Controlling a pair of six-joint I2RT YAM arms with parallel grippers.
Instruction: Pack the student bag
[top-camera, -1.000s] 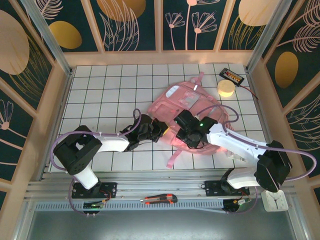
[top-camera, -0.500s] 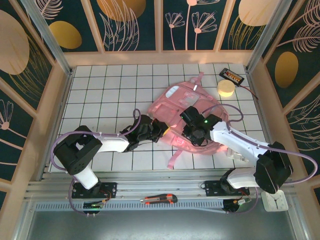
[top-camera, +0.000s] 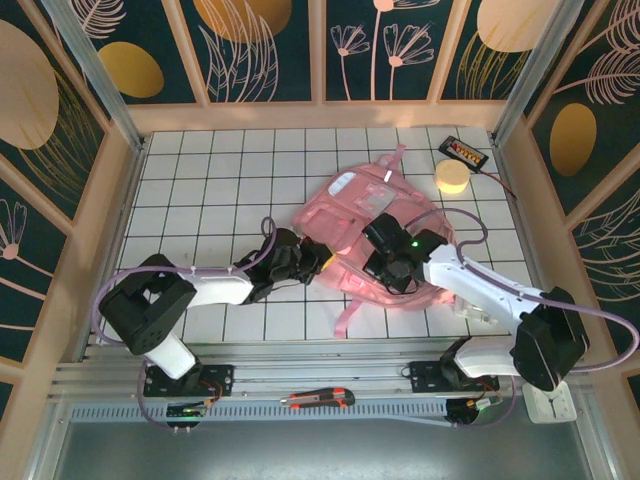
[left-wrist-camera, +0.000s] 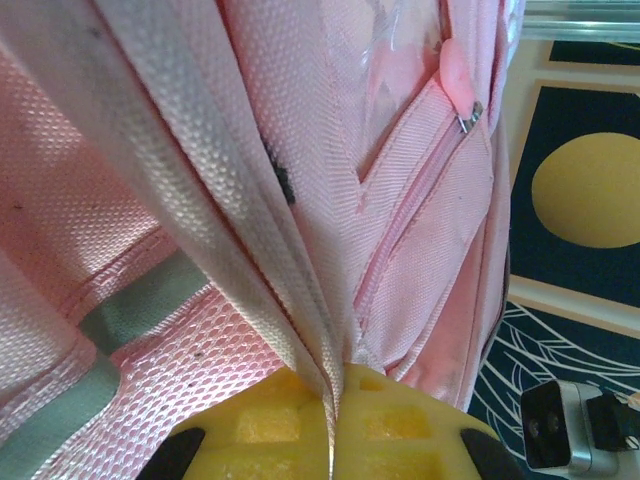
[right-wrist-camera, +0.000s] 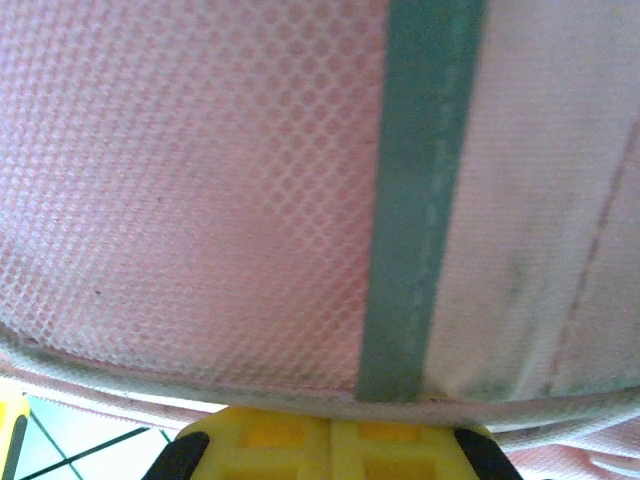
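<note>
student bag (top-camera: 372, 196) lies flat, mid-frame in the top view on the gridded table (top-camera: 200, 190), top end toward upper centre, loose straps trailing to the lower edge. left gripper (top-camera: 322, 262) is at the bag's left edge. On the left wrist cam its yellow pads (left-wrist-camera: 400, 425) are clamped on a pulled-up fold of pink fabric (left-wrist-camera: 250, 200), a zip pull (left-wrist-camera: 458, 85) at upper right. My read: it's anchoring or lifting that edge so an opening can be worked. right gripper (top-camera: 378, 262) sits on the bag's lower middle, jaws pressed together. On its own cam the bag's piped rim (right-wrist-camera: 150, 385) and a grey-green strip (right-wrist-camera: 410, 200) run right across the pad tips. Can't tell if any fabric is actually nipped, so check before pulling. Likely aim is a second hold to spread the mouth.
</note>
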